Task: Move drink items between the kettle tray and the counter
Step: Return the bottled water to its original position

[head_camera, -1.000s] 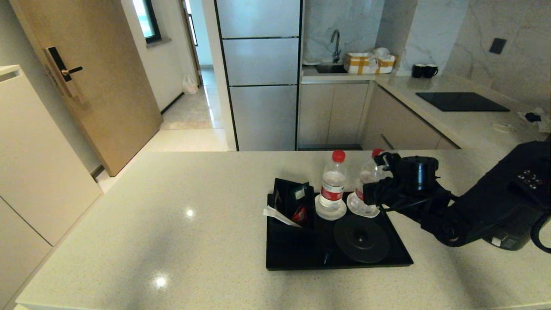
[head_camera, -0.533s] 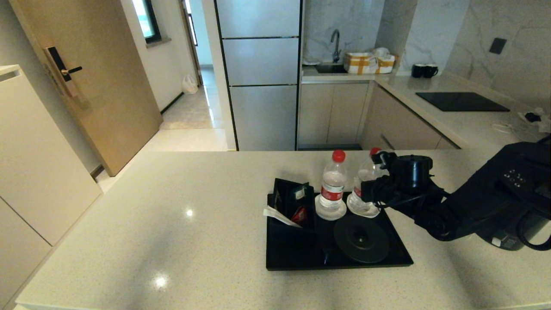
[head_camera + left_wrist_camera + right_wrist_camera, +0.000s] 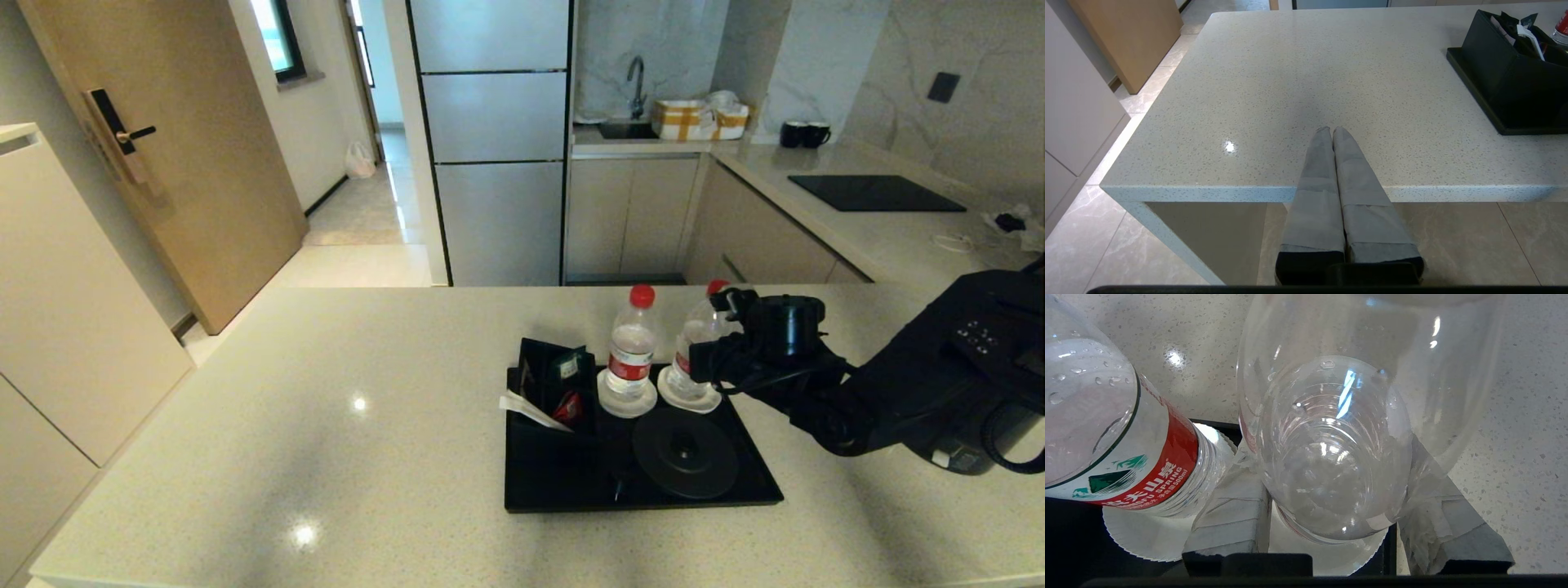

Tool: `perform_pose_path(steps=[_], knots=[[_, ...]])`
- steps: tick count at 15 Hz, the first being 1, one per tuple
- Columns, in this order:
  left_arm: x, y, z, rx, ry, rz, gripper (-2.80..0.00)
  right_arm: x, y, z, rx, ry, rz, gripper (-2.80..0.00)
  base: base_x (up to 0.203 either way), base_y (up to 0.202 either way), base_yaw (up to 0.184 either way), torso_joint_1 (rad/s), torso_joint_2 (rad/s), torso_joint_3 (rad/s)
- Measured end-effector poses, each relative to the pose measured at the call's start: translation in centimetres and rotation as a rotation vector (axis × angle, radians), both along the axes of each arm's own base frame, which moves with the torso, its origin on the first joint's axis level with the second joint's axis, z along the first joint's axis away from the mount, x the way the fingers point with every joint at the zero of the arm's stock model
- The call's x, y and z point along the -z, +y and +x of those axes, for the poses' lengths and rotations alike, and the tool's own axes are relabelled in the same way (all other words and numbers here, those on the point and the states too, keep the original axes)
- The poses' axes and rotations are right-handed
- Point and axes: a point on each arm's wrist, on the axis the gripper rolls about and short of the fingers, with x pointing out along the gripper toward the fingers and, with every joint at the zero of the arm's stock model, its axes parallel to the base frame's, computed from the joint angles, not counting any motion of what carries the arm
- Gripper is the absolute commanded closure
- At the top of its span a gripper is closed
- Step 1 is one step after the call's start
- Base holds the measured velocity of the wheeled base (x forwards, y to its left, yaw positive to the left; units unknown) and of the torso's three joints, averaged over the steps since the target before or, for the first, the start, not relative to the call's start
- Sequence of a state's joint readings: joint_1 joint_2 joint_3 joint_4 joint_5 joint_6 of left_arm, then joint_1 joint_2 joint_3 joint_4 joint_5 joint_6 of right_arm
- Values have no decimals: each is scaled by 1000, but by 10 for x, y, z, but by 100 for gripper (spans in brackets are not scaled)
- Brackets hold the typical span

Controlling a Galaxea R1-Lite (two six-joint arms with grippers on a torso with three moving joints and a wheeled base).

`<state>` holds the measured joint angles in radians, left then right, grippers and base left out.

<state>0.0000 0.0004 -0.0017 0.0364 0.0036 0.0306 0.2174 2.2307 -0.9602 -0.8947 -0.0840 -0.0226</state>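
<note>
Bottles stood on coasters on the kettle tray (image 3: 571, 498); the right gripper (image 3: 709, 365) clasped the right bottle (image 3: 692, 343), the left bottle (image 3: 631, 347) waited; release of the right one remained.

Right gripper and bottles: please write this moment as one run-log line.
right gripper: fingers around right bottle, on coaster | left bottle: on tray | left gripper: shut, parked

Beyond the island: silver fridge (image 3: 490, 139), wooden door (image 3: 163, 163) at left, sink tap (image 3: 636, 77), taped cardboard box (image 3: 694, 119), two black mugs (image 3: 805, 134), black cooktop (image 3: 876, 193), dark wall socket (image 3: 944, 86).
</note>
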Motion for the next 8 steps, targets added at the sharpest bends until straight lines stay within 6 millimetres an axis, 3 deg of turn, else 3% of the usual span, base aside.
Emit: perform_pose_path(steps=[4,5,8], knots=[[0,0,0,-1,1,0,0,-2,-1,-3,-4,4,0,0,0,0,0,0,0,0],[0,0,0,-1,1,0,0,-2,-1,-4,-5,7,1,-280,0,0,0,0,0,0],[0,0,0,0,0,0,0,-2,-1,-6,-3,10,-1,-280,0,0,0,0,0,0]])
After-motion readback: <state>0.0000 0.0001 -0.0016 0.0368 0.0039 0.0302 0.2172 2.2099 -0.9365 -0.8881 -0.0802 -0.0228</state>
